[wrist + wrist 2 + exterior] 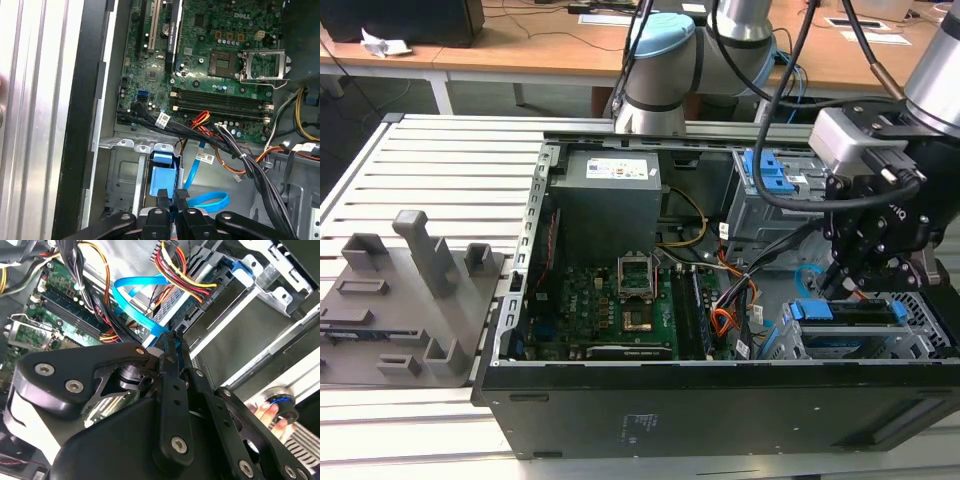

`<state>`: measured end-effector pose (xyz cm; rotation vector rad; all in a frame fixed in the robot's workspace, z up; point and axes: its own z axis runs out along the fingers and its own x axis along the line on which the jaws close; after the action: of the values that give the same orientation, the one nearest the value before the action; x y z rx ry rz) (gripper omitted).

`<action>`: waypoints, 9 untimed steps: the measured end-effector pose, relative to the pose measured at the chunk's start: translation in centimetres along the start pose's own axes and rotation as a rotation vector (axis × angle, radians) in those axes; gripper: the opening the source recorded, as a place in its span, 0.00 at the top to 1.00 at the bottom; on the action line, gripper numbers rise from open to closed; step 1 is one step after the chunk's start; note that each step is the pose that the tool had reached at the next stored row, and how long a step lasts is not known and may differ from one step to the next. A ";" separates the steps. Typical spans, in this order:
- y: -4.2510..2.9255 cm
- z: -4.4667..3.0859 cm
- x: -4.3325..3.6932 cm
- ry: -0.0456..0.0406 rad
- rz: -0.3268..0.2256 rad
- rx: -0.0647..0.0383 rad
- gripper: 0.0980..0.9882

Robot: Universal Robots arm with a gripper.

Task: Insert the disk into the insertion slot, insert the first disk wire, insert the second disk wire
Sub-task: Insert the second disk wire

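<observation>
The fingers (176,352) were pressed nearly together, pinching the plug end of the second wire (132,297), whose light-blue loop trailed away behind them. Directly below the gripper (845,285) the disk (850,312) sat in the slot (920,340), its blue carrier tab just ahead of the fingertips. The first wire (185,277), orange, red and black, ran to a black plug beside the fingers, at the disk's edge. Small white printed tags hung on a black cable bundle (162,120) and on the second wire; their text was too small to read. A white label marked the power supply (620,170). The motherboard (215,75) lay beyond the fingers, with loose cables crossing between.
</observation>
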<state>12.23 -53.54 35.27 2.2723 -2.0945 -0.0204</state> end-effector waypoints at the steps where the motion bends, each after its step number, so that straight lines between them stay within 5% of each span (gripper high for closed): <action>1: -0.02 0.00 0.00 -0.0006 0.014 0.000 0.93; 6: -0.31 0.02 0.03 -0.0006 0.016 0.000 0.93; 9: -1.42 0.17 0.11 -0.0008 0.016 -0.001 0.93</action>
<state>13.64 -53.54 35.04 2.2550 -2.1132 -0.0211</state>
